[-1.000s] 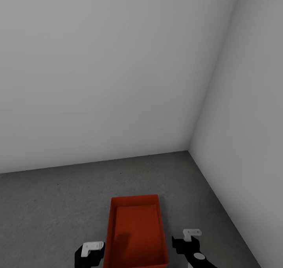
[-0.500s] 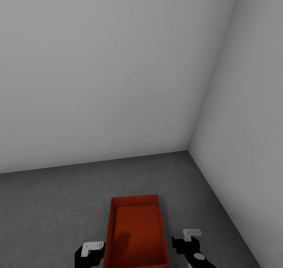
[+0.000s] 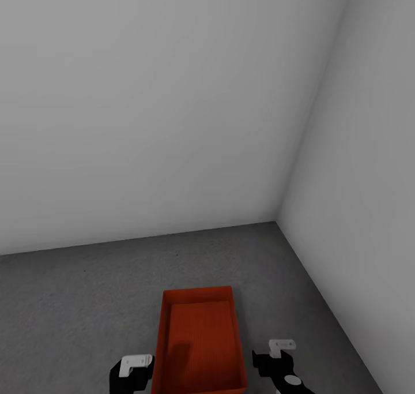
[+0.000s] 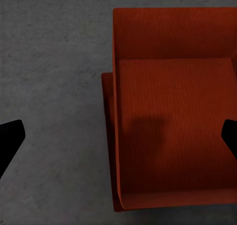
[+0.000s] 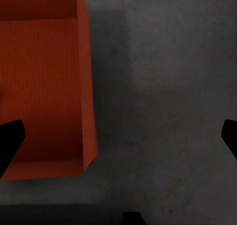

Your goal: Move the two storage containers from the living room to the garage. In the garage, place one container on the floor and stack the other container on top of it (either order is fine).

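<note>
Left gripper [image 3: 136, 366] hangs beside the upper storage container [image 3: 199, 342], fingers spread wide and holding nothing. That container sits stacked in the lower storage container [image 4: 105, 136] on the concrete floor [image 3: 86, 301] near the wall corner [image 3: 278, 218]. Right gripper [image 3: 276, 356] flanks it, fingers likewise wide.

Orange-red on grey

Orange-red storage container [image 3: 199, 342], finely ribbed bottom; dark grey speckled concrete floor [image 3: 86, 301]; plain pale grey walls [image 3: 161, 105].
</note>
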Controlling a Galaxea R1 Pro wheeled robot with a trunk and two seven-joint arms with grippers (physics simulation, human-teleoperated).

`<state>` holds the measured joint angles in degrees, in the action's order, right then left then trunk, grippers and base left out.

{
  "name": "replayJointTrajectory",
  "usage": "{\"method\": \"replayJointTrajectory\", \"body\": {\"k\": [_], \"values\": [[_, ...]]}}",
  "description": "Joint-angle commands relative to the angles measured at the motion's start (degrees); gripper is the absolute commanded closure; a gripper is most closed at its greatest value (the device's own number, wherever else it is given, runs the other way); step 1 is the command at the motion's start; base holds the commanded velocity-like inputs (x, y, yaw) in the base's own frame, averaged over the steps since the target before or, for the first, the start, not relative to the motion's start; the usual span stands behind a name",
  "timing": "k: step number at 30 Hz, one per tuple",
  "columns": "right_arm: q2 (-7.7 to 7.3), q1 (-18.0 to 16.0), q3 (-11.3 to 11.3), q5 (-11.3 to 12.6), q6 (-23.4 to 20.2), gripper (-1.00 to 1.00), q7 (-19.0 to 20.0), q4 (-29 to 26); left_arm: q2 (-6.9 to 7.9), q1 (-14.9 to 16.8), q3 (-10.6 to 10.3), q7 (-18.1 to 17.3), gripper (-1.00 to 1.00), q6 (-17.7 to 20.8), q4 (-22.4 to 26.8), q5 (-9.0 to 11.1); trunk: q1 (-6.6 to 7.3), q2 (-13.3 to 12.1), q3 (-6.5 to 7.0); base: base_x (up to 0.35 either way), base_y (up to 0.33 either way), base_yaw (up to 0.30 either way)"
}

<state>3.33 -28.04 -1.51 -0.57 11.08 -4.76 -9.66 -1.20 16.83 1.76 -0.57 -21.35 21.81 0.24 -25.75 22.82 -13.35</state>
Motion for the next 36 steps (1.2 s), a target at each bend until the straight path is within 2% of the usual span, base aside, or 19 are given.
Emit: {"method": "replayJointTrajectory", "body": {"k": [1,9,17,25,31,34,36], "values": [[0.01,-0.05,-0.16,-0.06,0.16,-1.00,-0.29,0.06,-0.03,0.04,0.17,-0.06,-1.00,-0.18,-0.04,0.02,-0.03,0.10,-0.10,0.000,0.000,0.000],[0.00,0.00,-0.16,0.07,-0.11,-1.00,-0.15,0.36,0.31,-1.93,0.08,-0.16,-1.00,-0.41,-2.55,0.05,-0.03,0.10,-0.10,0.000,0.000,0.000],[0.01,0.00,-0.16,0.20,-0.36,-1.00,-0.09,2.67,0.56,-2.20,0.08,-0.32,-1.00,-0.28,-3.09,0.02,-0.03,0.10,-0.10,0.000,0.000,0.000],[0.08,0.00,-0.16,0.22,-0.47,-1.00,0.10,5.54,1.44,-2.24,0.08,-0.50,-1.00,-0.24,-4.38,0.07,-0.03,0.10,-0.10,0.000,0.000,0.000],[0.04,0.00,-0.11,0.22,-1.86,-1.00,6.69,6.96,1.95,-2.24,0.03,-0.56,-1.00,-0.21,-4.69,0.08,-0.03,0.10,-0.10,0.000,0.000,0.000],[-0.17,0.00,-0.13,0.22,-4.04,-1.00,11.02,7.41,2.71,-2.24,0.05,-0.62,-1.00,-0.20,-4.73,0.11,-0.03,0.10,-0.10,0.000,0.000,0.000],[-0.34,0.00,-0.14,0.22,-4.71,-1.00,12.31,7.56,3.10,-2.24,0.05,-0.68,-1.00,-0.19,-4.76,0.14,-0.03,0.10,-0.10,0.000,0.000,0.000]]}}
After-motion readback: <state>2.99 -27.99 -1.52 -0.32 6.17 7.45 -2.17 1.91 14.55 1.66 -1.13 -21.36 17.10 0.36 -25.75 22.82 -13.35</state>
